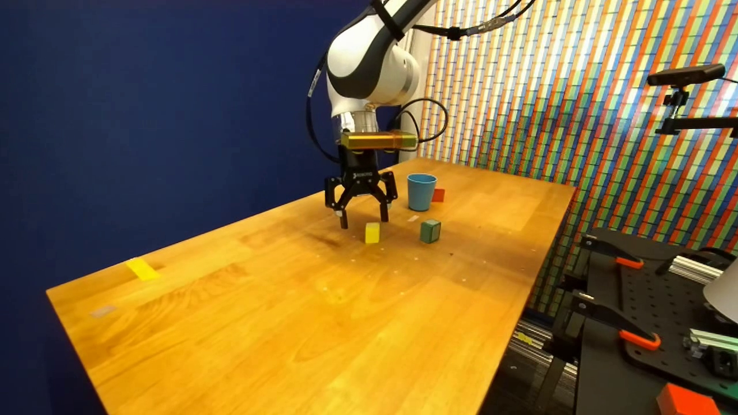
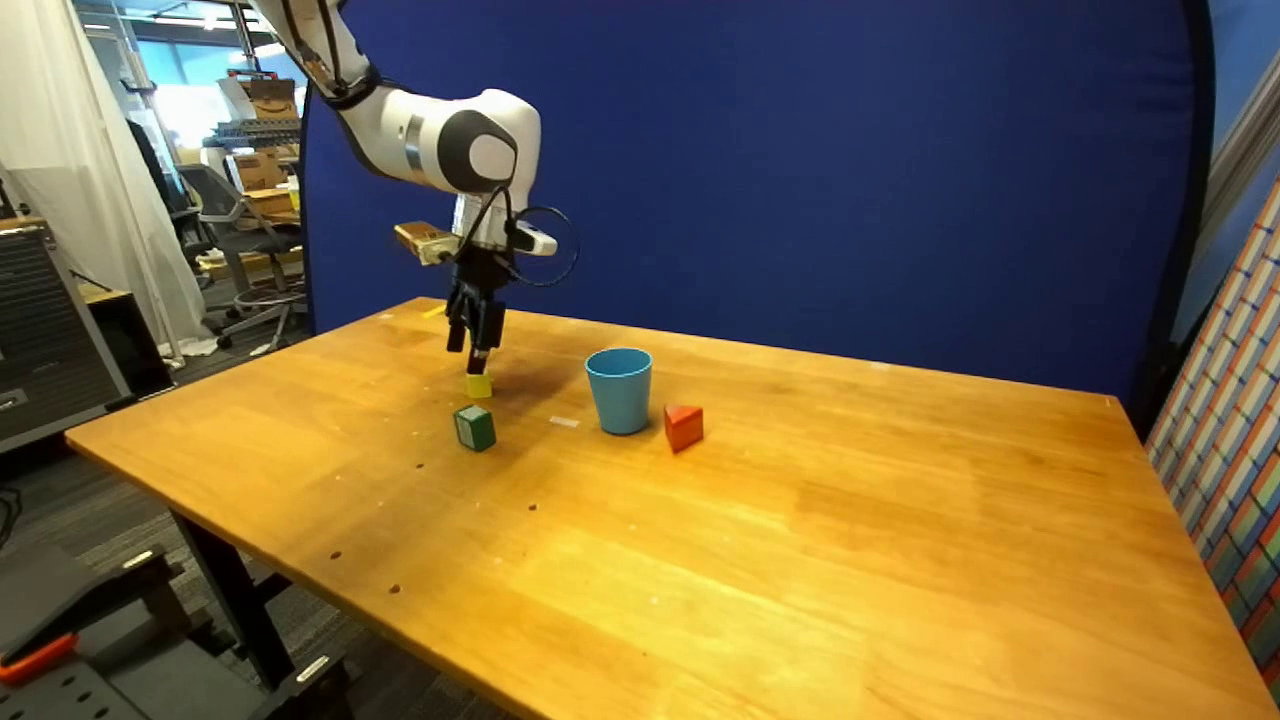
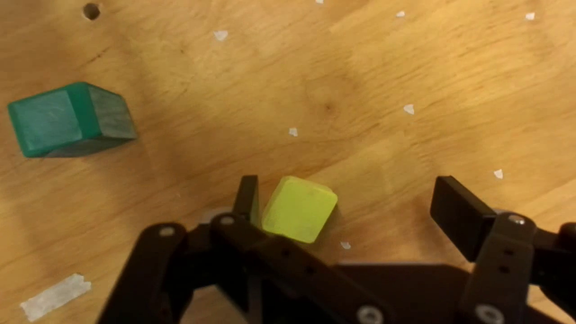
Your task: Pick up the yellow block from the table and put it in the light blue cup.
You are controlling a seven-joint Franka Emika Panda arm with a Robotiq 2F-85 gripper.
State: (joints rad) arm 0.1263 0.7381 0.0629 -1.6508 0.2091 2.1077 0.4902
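- Block, yellow (image 3: 297, 212): on the table (image 1: 288, 334); in the wrist view, seen between the fingers (image 3: 463, 218) of the claw (image 1: 364, 219), nearer the left-hand one; contact cannot be determined.
- Claw: fingers spread apart.
- Green block (image 2: 475, 428): nearby on the table.
- Light blue cup (image 2: 621, 395): upright on the table, red block (image 2: 684, 427) just beside it.

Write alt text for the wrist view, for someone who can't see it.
Yellow block on a wooden table, showing between the jaws of the open gripper, nearer the picture-left one. A green block sits at upper left; a pale tape strip lies at lower left.
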